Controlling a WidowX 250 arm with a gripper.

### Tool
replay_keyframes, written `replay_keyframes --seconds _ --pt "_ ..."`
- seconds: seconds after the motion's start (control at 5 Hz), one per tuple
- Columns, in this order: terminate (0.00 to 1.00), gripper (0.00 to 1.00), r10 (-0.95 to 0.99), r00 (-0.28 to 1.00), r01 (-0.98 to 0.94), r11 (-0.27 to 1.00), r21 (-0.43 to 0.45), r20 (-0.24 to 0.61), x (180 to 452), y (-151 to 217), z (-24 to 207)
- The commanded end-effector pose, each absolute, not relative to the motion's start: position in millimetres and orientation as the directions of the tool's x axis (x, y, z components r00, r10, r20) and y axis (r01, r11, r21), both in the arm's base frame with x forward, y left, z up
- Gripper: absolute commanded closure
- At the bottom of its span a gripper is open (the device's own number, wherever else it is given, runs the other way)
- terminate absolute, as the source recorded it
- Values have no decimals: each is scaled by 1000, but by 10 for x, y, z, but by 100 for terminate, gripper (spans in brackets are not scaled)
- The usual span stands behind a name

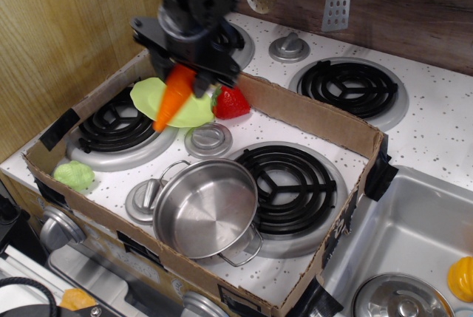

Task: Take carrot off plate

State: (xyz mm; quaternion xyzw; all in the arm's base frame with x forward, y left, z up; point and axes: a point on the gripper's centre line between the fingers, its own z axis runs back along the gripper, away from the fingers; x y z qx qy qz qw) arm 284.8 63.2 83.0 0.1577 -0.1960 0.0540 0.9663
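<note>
The orange carrot (174, 96) hangs tip-down in my gripper (186, 75), which is shut on its thick top end. Its green stem is hidden by the fingers. The carrot is held in the air above the right part of the pale lime-green plate (151, 94). The plate lies on the front left burner (114, 131) inside the cardboard box. The carrot's tip points down and left, over the plate's front edge.
A red strawberry toy (232, 102) lies right of the plate. A steel pot (205, 207) stands at the front. A green lettuce toy (74, 175) lies at the front left. The cardboard box wall (310, 114) rings the stove's front part. A sink (414, 243) is at the right.
</note>
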Motion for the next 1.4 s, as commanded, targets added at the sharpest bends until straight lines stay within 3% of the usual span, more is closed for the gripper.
replay_keyframes --seconds 0.0,0.2,0.6,1.2 --pt "0 100 66 927 -147 970 195 370 3051 256 1016" --pt "0 100 65 927 -132 979 157 369 3191 40 1004" --pt "0 100 183 929 -207 977 42 323 3132 -422 704" --pt "0 100 256 921 -250 966 -59 294 3019 -718 512"
